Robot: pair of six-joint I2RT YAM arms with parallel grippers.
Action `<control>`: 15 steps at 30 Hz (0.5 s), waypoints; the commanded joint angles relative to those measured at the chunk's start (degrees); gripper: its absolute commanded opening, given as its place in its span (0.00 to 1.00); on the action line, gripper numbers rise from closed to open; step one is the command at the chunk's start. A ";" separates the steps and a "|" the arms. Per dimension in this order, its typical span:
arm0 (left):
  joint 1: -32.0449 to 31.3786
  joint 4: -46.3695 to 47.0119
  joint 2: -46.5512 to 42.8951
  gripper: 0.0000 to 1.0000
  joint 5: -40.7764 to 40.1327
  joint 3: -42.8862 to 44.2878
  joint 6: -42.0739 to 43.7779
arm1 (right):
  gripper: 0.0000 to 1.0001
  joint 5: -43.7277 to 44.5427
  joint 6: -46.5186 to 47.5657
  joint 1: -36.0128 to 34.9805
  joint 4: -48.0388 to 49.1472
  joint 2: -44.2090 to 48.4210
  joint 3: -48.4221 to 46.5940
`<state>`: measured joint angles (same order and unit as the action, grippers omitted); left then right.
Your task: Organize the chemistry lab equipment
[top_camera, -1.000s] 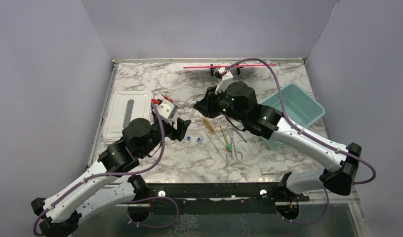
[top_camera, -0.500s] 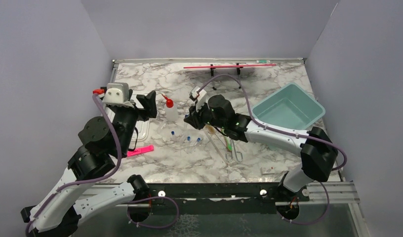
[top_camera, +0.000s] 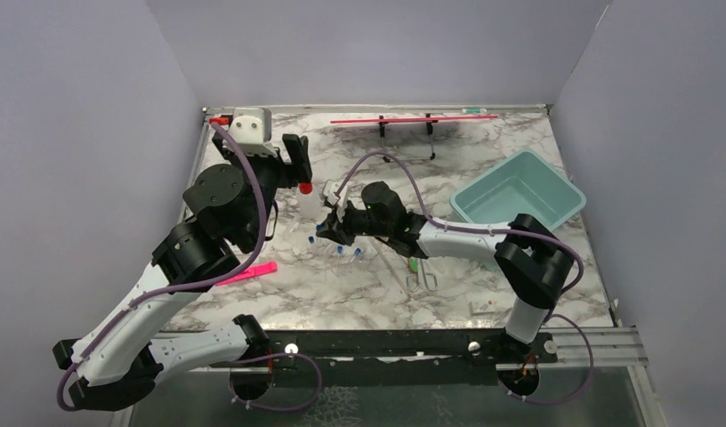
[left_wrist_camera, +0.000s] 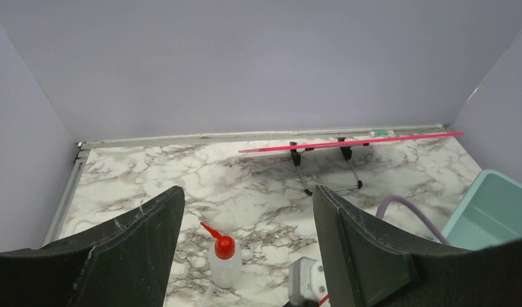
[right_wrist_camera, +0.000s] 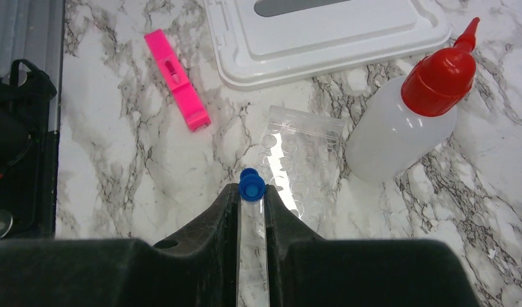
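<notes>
On the marbled counter point(top_camera: 359, 294), the left fingers point(left_wrist_camera: 124, 256) hang wide apart and empty above the upright small clear squeeze bottle with red nozzle point(left_wrist_camera: 224, 259) at left-centre, while the right fingers point(right_wrist_camera: 210, 236), narrowed, pinch a blue-capped clear tube point(right_wrist_camera: 252, 185) near that bottle.

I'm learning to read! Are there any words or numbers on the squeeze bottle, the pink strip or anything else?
No words or numbers can be read.
squeeze bottle: plain, no label.
pink strip: no writing shows.
blue-capped tube: no writing shows.
small white piece by the front edge: too small to read.
</notes>
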<state>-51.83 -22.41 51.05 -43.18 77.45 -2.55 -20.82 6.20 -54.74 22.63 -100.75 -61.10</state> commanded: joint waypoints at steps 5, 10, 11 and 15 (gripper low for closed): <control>0.05 -0.70 3.05 0.76 -3.08 7.10 1.14 | 0.16 -5.19 6.02 -0.19 5.56 -4.19 -0.69; 0.05 -0.70 3.08 0.76 -3.64 6.83 1.65 | 0.13 -2.60 6.24 -0.19 7.83 -6.22 -0.49; 0.02 -0.73 3.15 0.76 -3.88 6.91 2.00 | 0.13 -2.44 6.39 -0.19 7.67 -6.64 -0.82; 0.05 -0.71 4.15 0.76 -4.71 7.41 3.60 | 0.13 -1.85 7.01 -0.19 8.24 -7.28 -0.63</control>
<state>-51.83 -22.87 54.43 -45.56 83.13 -1.63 -23.64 11.51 -54.74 27.40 -106.85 -61.12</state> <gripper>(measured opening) 0.759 0.190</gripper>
